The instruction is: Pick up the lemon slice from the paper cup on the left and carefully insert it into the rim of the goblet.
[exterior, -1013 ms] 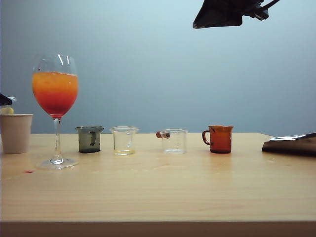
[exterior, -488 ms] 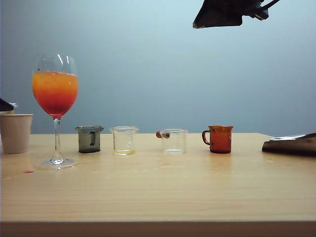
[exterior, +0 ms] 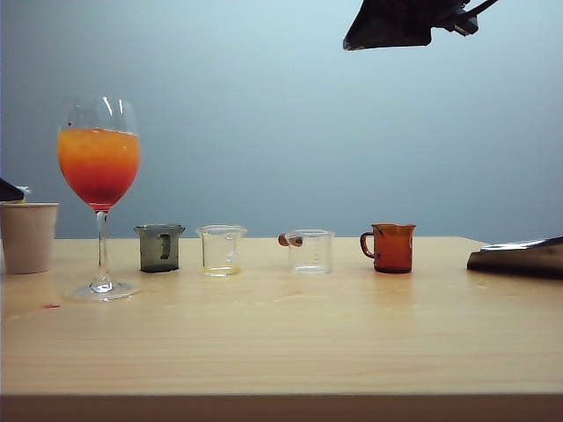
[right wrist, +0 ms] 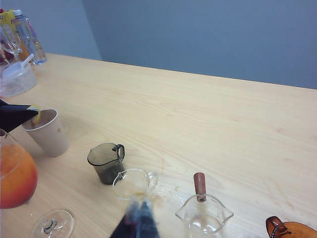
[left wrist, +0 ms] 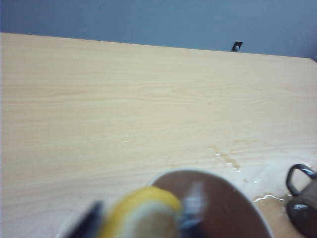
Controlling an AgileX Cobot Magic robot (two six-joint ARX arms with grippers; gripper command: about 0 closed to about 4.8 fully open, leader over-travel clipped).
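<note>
Peeking in at the exterior view's left edge, the left claw (exterior: 10, 190) sits over the paper cup (exterior: 28, 236), with the goblet (exterior: 98, 180) just beside it. The left wrist view shows its fingers bracketing the lemon slice (left wrist: 143, 213) above the cup's mouth; a firm squeeze on the rind before lifting straight up seems wise. In the right wrist view, the right claw (right wrist: 137, 218) hangs pressed together, high above the tabletop (right wrist: 208, 129).

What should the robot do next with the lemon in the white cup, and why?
Probably finish squeezing the left tool onto the lemon slice, then lift. The slice sits between its fingers at the paper cup mouth, not yet at the goblet. The right tool hangs above the small beakers.
</note>
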